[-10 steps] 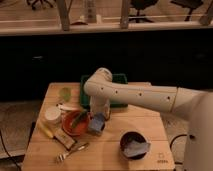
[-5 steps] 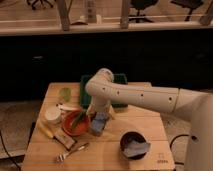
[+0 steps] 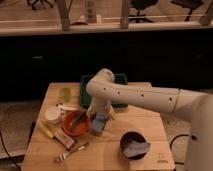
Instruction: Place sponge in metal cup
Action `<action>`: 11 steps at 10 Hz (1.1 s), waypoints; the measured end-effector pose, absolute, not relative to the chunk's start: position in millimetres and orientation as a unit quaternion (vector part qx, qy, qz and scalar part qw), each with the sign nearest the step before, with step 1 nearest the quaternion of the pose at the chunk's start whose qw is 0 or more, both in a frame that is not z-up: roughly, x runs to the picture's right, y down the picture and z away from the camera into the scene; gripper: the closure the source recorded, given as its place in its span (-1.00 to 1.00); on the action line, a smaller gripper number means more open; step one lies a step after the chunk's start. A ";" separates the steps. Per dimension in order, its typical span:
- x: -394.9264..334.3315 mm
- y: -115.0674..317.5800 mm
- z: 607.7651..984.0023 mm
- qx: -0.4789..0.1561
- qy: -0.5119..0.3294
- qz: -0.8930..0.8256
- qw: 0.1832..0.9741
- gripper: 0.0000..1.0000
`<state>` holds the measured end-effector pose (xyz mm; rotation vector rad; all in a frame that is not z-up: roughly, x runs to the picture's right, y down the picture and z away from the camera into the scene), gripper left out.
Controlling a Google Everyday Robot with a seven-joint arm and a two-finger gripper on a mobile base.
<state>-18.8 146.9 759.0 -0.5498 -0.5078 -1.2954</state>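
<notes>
End effector (image 3: pixel 101 115), fingers apart, over sponge (image 3: pixel 98 125) just right of orange bowl (image 3: pixel 74 126); sponge judged light, soft, squashy, so rec. pinch across narrow sides, mid-body.

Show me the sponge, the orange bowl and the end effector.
sponge (image 3: pixel 99 123): camera view, middle of its blue face.
orange bowl (image 3: pixel 75 134): camera view, its near rim.
end effector (image 3: pixel 100 114): camera view, its tip, just above the sponge.

Office-like space; swivel chairs (image 3: pixel 142 7) beyond the wooden table (image 3: pixel 142 122).
</notes>
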 end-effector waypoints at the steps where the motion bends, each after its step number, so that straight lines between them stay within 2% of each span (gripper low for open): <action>1: -18.8 147.4 758.9 -0.252 -0.231 -0.591 0.731 -0.60; 11: -19.7 145.4 757.2 -0.244 -0.220 -0.599 0.730 -0.60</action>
